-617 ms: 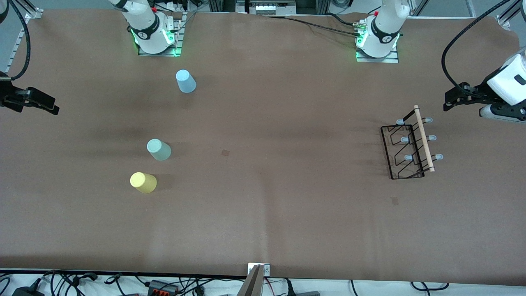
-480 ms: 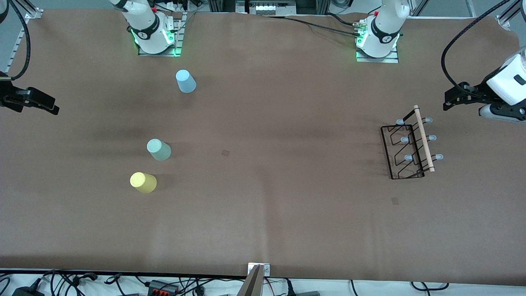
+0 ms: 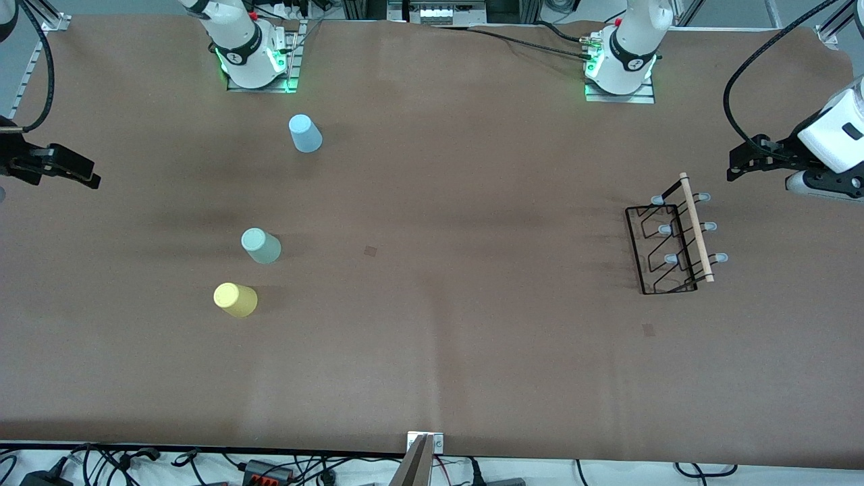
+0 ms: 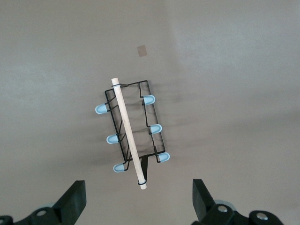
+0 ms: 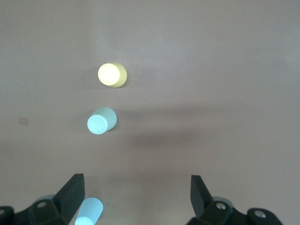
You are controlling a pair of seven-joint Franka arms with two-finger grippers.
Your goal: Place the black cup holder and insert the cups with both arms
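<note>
On the surface near the left arm's end, the black cup holder (image 3: 671, 241) waits untouched, so the wide-open, empty left claw (image 4: 138, 202) must drop and grab it while the right claw (image 5: 137, 199), open and empty, hangs above the cups (image 5: 101, 121).

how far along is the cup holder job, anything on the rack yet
Nothing is done: the black wire cup holder with wooden rod is bare. The pale mint, yellow and light blue plastic cups stand apart on the table. The left gripper and right gripper hang open, empty.
</note>
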